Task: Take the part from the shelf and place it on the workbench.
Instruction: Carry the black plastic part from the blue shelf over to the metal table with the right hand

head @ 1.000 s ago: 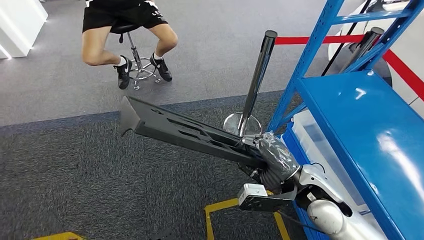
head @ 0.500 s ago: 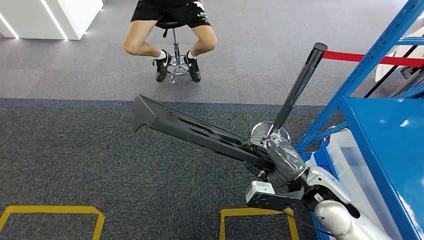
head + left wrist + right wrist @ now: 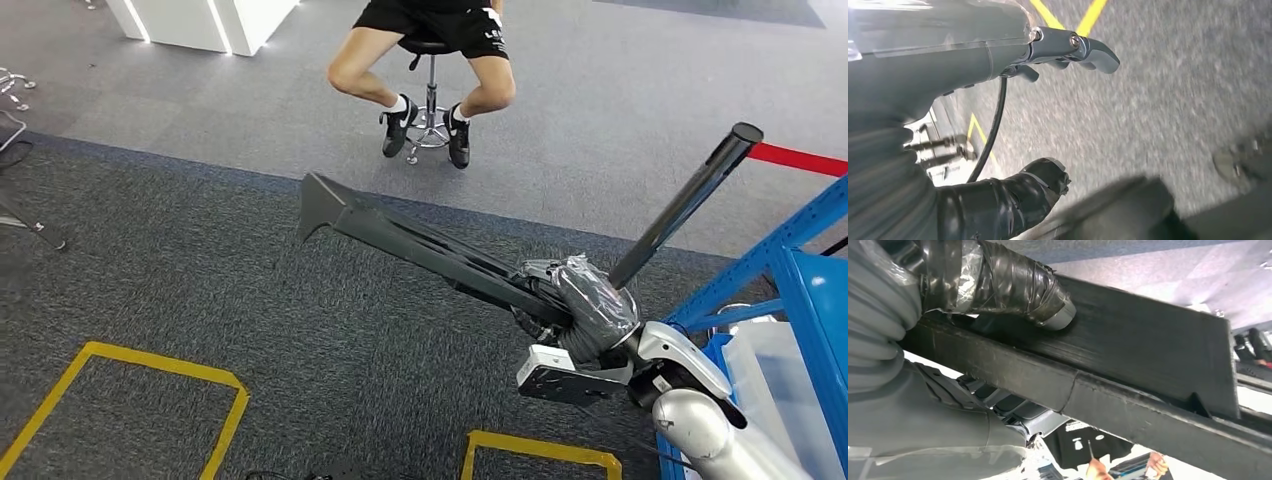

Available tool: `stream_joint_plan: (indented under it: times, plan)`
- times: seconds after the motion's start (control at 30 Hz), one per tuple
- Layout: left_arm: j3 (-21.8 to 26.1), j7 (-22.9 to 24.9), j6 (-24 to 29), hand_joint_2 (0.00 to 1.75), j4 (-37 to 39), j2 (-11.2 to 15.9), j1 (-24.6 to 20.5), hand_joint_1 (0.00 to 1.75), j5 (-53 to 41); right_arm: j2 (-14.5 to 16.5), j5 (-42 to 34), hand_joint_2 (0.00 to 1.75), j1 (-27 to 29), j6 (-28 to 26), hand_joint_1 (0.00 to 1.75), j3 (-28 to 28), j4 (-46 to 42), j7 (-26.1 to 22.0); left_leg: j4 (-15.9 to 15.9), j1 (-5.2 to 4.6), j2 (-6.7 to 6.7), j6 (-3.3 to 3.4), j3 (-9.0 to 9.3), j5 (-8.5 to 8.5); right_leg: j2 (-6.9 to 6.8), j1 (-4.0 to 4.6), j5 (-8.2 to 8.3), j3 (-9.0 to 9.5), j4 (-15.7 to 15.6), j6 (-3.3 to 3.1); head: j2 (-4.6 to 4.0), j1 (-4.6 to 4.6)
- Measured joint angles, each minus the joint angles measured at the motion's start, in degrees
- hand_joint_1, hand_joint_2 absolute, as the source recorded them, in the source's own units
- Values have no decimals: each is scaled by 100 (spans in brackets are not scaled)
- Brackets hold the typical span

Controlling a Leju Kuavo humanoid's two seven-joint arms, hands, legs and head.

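So the dark carpet (image 3: pixel 200 290) takes up most of my head view, with yellow tape boxes (image 3: pixel 130 365) marked on it, cut off at the lower edge. The blue shelf (image 3: pixel 800 265) only pokes in at the right edge, most of it out of frame, with a clear plastic bin (image 3: pixel 775 370) tucked under it that's cropped too.

The part (image 3: pixel 420 245), a long dark grey channel-shaped thing, is up in the air over the carpet, sticking out to the left and away from me, clear of the shelf. My right hand (image 3: pixel 585 300) has it by the near end. That hand's wrapped in crinkly plastic, so its fingers are mostly hidden from above, but my right wrist view shows the taped thumb (image 3: pixel 1013 285) pressed flat on the part's wall, closed tight around it.

A person on a stool (image 3: pixel 430 75) sits beyond, visible from the waist down. A black stanchion post (image 3: pixel 690 200) leans in with red tape (image 3: pixel 800 158).

My left hand (image 3: pixel 1038 120) hangs over the carpet, blurry, fingers apart, holding nothing.
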Motion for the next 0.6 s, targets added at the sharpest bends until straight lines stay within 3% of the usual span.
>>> stream_joint_plan:
  times: [0.03,0.07,0.13,0.17,0.23,0.27,0.33,0.37,0.43,0.5,0.53,0.6]
  plan:
    - [0,1,-4,175,0,-1,12,0,-1,-2,-5,175,-8,4,175,-4,-1,1,20,-8,59,-25,-17,-15,-88,-5,28,47,-71,-11,0,1]
    - [0,7,-10,175,0,-2,16,0,0,-2,-15,175,-15,13,175,-5,-4,1,118,-24,215,-48,-66,-85,-179,-15,62,97,-146,-21,0,-3]
    - [0,29,-20,175,0,-1,-9,0,14,-2,-52,175,-32,60,175,-9,-9,0,658,-39,653,-85,-323,-407,-377,-19,100,158,-235,-34,0,-9]
    - [1,42,-26,175,0,1,-30,0,28,-3,-69,175,-41,89,175,-11,-9,1,1037,-30,782,-114,-504,-594,-476,-13,96,159,-233,-44,0,-12]
    - [4,59,-39,175,0,10,-54,0,56,-4,-90,175,-51,130,175,-11,2,5,1525,4,868,-170,-729,-744,-671,-13,68,150,-204,-38,0,-13]
    - [6,64,-46,175,0,15,-57,0,60,-4,-95,175,-57,136,175,-10,8,7,1474,23,897,-197,-688,-669,-760,-20,49,148,-182,-22,0,-14]
    - [7,70,-61,175,0,24,-63,0,62,-4,-103,175,-86,144,175,-10,13,7,807,49,1075,-239,-314,-368,-919,-36,-11,142,-105,35,0,-15]
    - [7,71,-68,175,0,24,-67,0,62,-7,-105,175,-107,147,175,-12,14,7,460,45,1178,-227,-121,-259,-988,-29,-54,132,-49,74,0,-14]
    - [8,70,-79,175,0,21,-75,0,62,-14,-111,175,-145,162,175,-17,14,7,132,15,1263,-137,45,-206,-1108,-5,-114,115,28,144,0,6]
    - [9,69,-82,175,0,21,-74,0,62,-20,-116,175,-171,178,175,-20,15,7,137,-9,1123,-23,22,-193,-1210,-5,-129,122,35,200,0,23]
    - [9,69,-84,175,0,22,-72,0,62,-24,-119,175,-179,182,175,-21,15,7,120,-7,1062,16,21,-181,-1169,-24,-158,123,57,231,0,27]
    - [10,69,-84,175,0,22,-80,0,63,-36,-127,175,-189,187,175,-30,14,6,86,9,947,84,30,-149,-877,-66,-374,-5,358,277,0,39]
